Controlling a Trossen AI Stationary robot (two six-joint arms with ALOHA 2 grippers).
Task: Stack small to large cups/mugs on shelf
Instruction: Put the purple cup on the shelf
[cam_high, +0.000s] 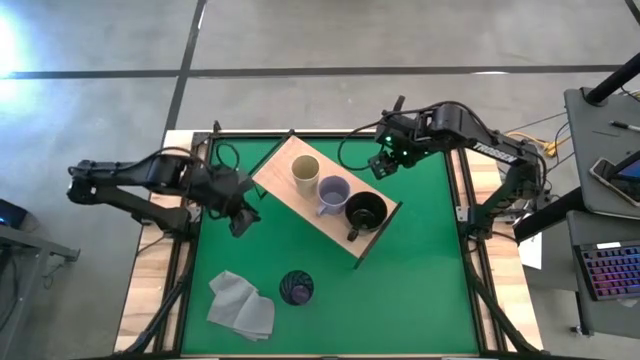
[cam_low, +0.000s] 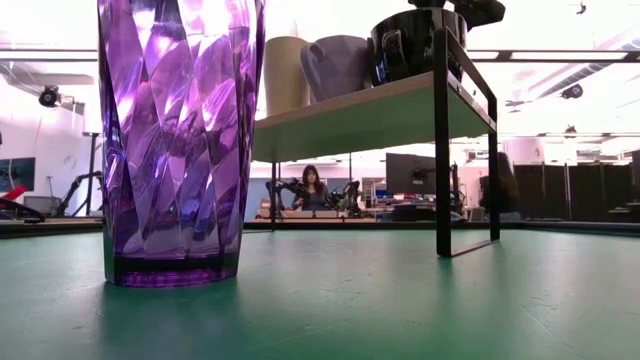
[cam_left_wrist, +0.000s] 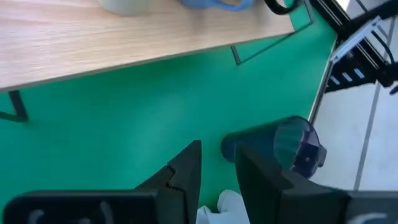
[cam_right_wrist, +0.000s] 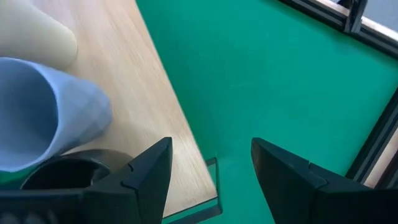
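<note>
The left gripper (cam_high: 243, 219) hangs above the green mat (cam_high: 420, 290), just off the left end of the shelf (cam_high: 283, 176). Its fingers stand slightly parted and hold nothing. The folded grey cloth (cam_high: 241, 305) lies near the front left of the mat, and the dark purple tumbler (cam_high: 296, 288) stands upright just beside it, well apart from the shelf.

On the shelf, left to right along the board, stand the cream-tan cup (cam_high: 305, 175), the lavender-grey handled mug (cam_high: 332, 194) and the black-green mug (cam_high: 365, 211), close together in a row.

The step in hand appears to be fetching the tumbler, the only vessel not yet on the shelf. Recommended procedure: bring the left gripper over the tumbler, widen the fingers past its rim, descend vertically, and close on the wall below the rim. Avoid catching the cloth. Judged from the low view, the tumbler is tall and faceted, so a low grip should limit tipping. Lift clear of the shelf edge before any sideways travel.

The right gripper (cam_high: 386, 163) waits near the far right edge of the shelf, fingers half open and empty.

White lettering runs along the right arm (cam_high: 495, 150); it probably reads TROSSEN, but the characters are too small to confirm. No other writing is legible.
</note>
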